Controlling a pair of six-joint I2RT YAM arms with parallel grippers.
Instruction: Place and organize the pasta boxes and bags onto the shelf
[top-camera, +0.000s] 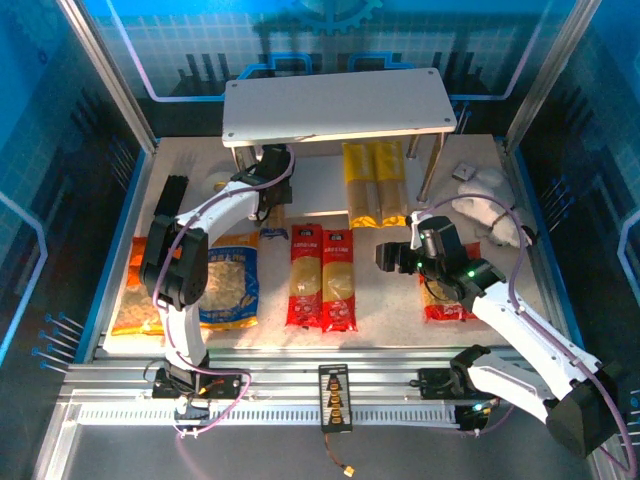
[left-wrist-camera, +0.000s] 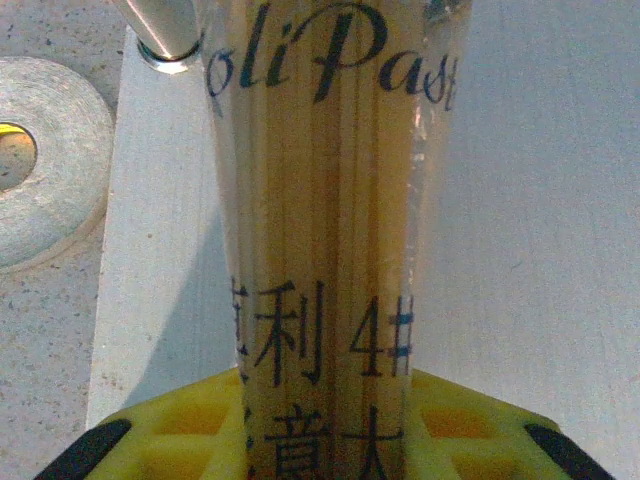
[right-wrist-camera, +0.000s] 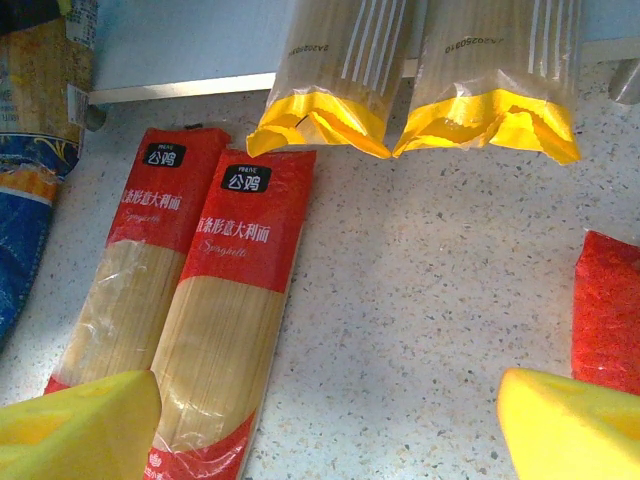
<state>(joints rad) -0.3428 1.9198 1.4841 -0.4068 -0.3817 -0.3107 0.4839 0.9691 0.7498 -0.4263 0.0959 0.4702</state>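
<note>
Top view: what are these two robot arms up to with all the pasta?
They are stocking a shelf. The left gripper grips a clear spaghetti pack over its lower board. The right gripper hangs open near two red packs on the table. Two yellow packs lie partly under the top board.

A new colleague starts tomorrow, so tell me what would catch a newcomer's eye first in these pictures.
The big white shelf stands at the table's far side, two yellow spaghetti packs poking out from under it. Two red packs lie side by side mid-table, the open right gripper near them. The left gripper clamps a clear spaghetti pack over the shelf's lower board.
</note>
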